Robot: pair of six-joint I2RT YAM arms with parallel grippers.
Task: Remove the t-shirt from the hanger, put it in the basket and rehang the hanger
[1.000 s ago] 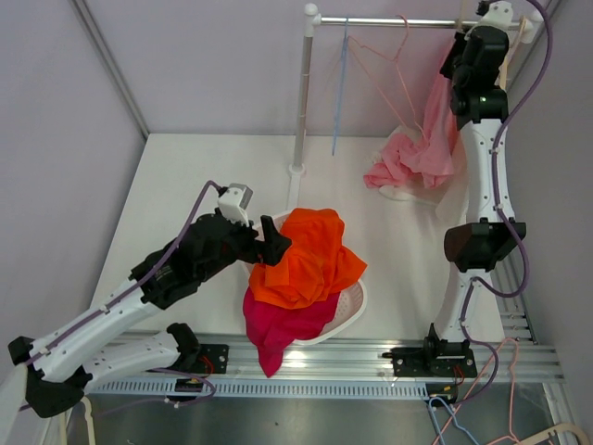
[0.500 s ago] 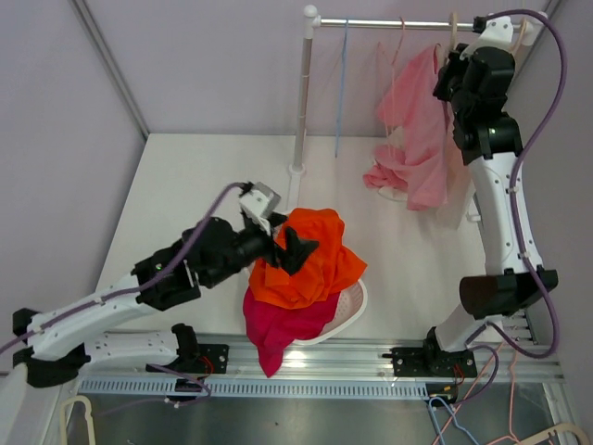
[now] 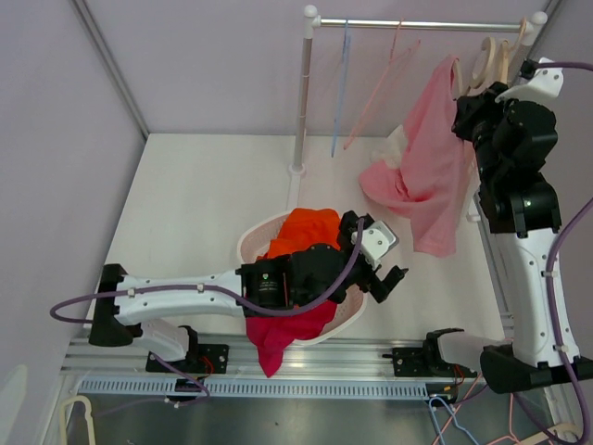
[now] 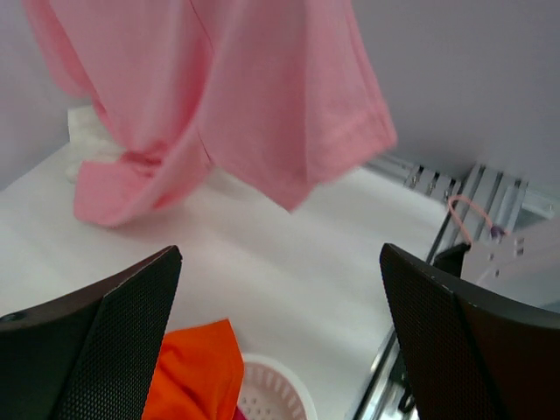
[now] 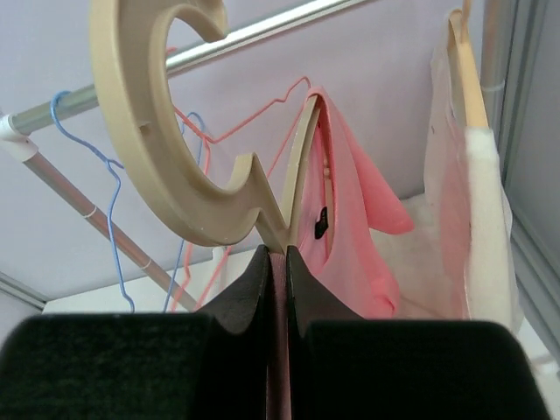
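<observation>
Overhead, right end effector (image 5: 278, 254) tight on beige hanger (image 5: 157, 166), pink t-shirt (image 5: 350, 210) just beyond.

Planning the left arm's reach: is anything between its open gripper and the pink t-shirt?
Nothing visible. From the left gripper, only bare table lies ahead before the hanging pink t-shirt. The basket with orange cloth sits below and nearer, out of the line.
</observation>
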